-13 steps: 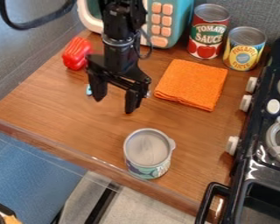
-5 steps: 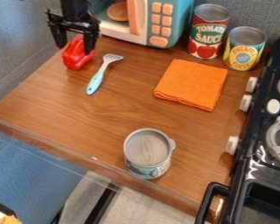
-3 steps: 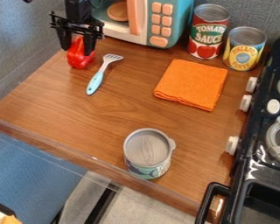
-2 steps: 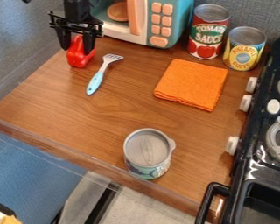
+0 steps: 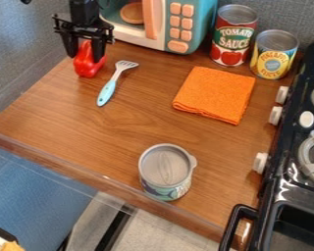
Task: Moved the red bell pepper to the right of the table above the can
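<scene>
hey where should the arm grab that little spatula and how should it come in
I'd grip the spatula by its blue handle, coming straight down and pinching across its narrow width. It lies flat on the table, with the handle slim and rounded and the slotted head wider and thinner.

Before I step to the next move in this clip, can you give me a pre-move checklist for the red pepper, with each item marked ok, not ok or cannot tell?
1. Hand at the pepper: ok, it hangs down over it.
2. Firm grip on the pepper: cannot tell.
3. Pepper off the table: cannot tell.
4. Pepper at its goal, right and above the can: not ok, it is at the far left.
5. Can upright: ok, it stands near the front edge.
6. Spatula not under the pepper: ok, it lies just to the right in the view.
</scene>
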`<state>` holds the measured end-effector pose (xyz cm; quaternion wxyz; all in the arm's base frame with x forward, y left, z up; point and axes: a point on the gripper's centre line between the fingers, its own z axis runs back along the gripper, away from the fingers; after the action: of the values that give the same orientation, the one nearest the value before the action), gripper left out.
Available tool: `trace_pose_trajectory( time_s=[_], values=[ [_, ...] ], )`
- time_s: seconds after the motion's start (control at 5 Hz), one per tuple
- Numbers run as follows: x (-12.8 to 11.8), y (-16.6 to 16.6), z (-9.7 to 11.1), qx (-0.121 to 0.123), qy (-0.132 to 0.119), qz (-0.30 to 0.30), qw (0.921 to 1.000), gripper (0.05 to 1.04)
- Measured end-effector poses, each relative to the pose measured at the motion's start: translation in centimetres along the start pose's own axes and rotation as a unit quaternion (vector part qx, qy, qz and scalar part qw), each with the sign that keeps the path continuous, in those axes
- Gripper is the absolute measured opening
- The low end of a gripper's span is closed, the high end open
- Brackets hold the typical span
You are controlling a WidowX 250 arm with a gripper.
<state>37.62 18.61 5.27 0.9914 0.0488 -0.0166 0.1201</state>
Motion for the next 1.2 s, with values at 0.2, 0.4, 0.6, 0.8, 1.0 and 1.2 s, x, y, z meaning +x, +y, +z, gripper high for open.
trace_pose_trajectory(
  time_s=[0.2,0.4,0.6,0.8,1.0,1.2],
  values=[
    [-0.8,-0.5,3.1,0.002,-0.034,0.011,0.9993,0.502],
    [-1.8,-3.7,4.8,-0.002,-0.047,-0.005,0.9989,0.239],
    [-3.0,-7.3,6.0,-0.010,-0.052,-0.023,0.9984,0.143],
    [-3.9,-7.3,5.2,-0.023,-0.037,0.005,0.9990,0.341],
    [-3.9,-4.6,4.8,-0.022,-0.038,0.058,0.9973,0.645],
    [-4.1,-2.2,2.9,-0.014,-0.009,0.107,0.9941,0.938]
  ],
)
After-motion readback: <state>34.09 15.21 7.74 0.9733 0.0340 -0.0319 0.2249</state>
